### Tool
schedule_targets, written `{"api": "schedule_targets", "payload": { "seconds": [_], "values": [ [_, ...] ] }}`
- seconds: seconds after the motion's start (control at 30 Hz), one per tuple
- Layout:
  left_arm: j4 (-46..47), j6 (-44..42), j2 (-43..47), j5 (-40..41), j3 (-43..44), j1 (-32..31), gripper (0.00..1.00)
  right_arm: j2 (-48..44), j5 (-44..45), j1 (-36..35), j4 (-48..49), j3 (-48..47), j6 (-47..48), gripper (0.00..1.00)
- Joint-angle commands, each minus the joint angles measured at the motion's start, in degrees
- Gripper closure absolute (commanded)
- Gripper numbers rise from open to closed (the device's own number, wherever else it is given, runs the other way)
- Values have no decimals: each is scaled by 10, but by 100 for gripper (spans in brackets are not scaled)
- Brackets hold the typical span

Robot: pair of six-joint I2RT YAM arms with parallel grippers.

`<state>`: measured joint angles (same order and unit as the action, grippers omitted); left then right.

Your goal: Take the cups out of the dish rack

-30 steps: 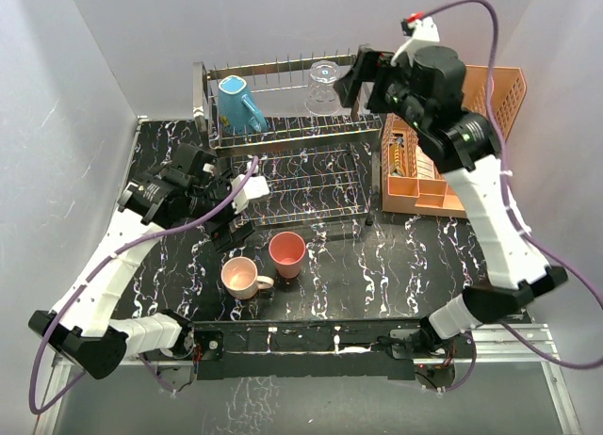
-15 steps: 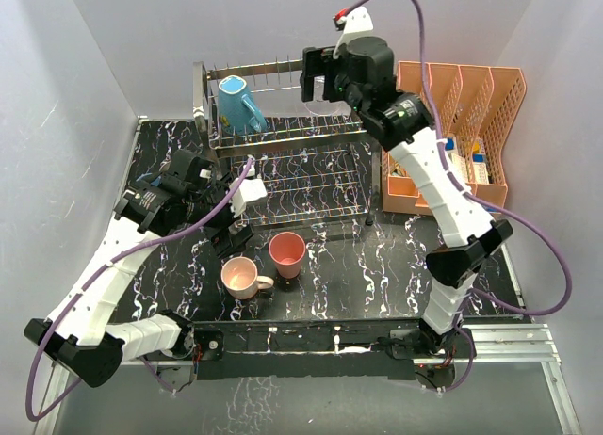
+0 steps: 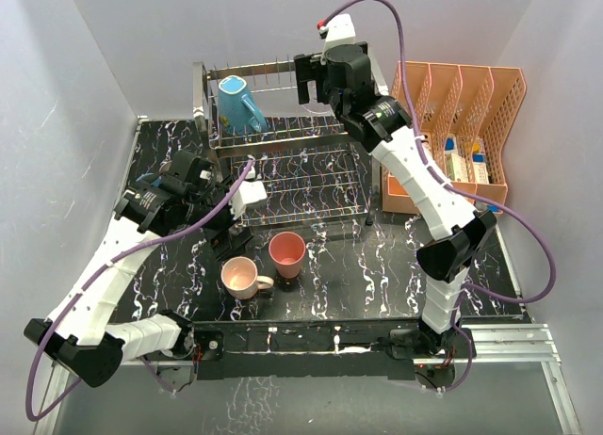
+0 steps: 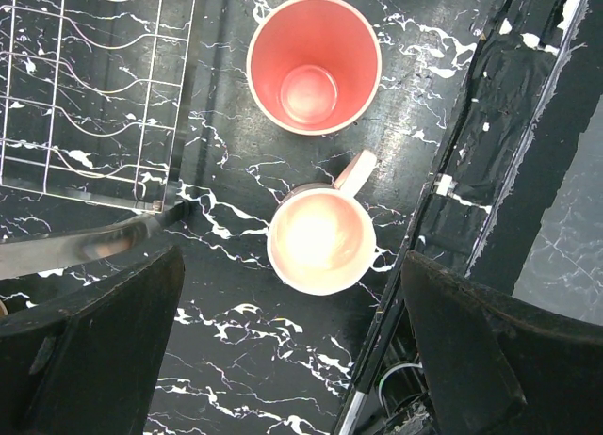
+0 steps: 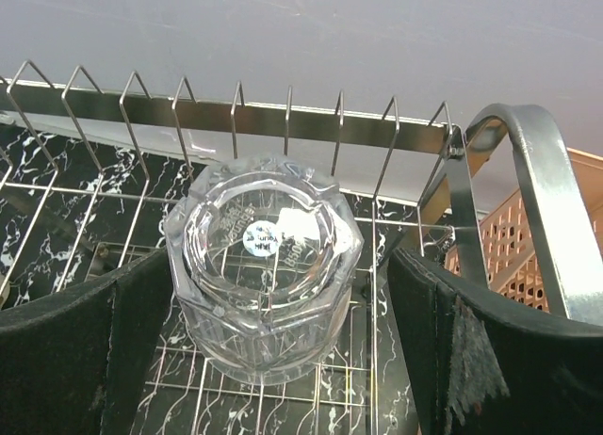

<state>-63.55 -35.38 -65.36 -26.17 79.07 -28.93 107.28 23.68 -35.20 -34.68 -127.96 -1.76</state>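
Note:
The chrome wire dish rack stands at the back. A teal handled mug sits on its upper tier. A clear glass tumbler stands upside down on that tier; my right gripper is open with one finger on each side of it, not closed on it. The top view hides the glass behind the gripper. A pale pink mug and a salmon-red tumbler stand upright on the table. My left gripper is open and empty above them. The light blue and tan cups are mostly hidden behind my left arm.
An orange perforated file organiser stands right of the rack. The rack's upright prongs and arched steel frame are close to my right gripper. The table's front edge runs just beside the pink mug.
My right arm swung left from near the organiser to the upper tier and now straddles the clear glass. My left arm has barely moved.

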Motion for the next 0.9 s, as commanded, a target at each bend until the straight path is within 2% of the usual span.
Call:
{"api": "schedule_targets", "payload": {
  "seconds": [0.0,0.1,0.2,0.3,0.47,0.63,0.87],
  "values": [
    [-18,-8,7,-22,14,2,3,21,2,0,50,-15,17,2],
    [-19,-13,12,-25,11,3,3,38,-8,0,50,-25,14,2],
    [-18,-20,18,-25,6,2,3,45,-11,0,53,-27,10,8],
    [-14,-29,22,-26,-1,2,3,41,-18,0,63,-21,8,18],
    [-2,-38,31,-35,-6,2,3,21,-31,0,88,-7,5,42],
    [14,-37,33,-42,-8,2,3,11,-39,0,94,-23,4,58],
    [66,-28,36,-39,-3,2,3,-26,-51,0,109,-45,-3,68]
  ]
}}
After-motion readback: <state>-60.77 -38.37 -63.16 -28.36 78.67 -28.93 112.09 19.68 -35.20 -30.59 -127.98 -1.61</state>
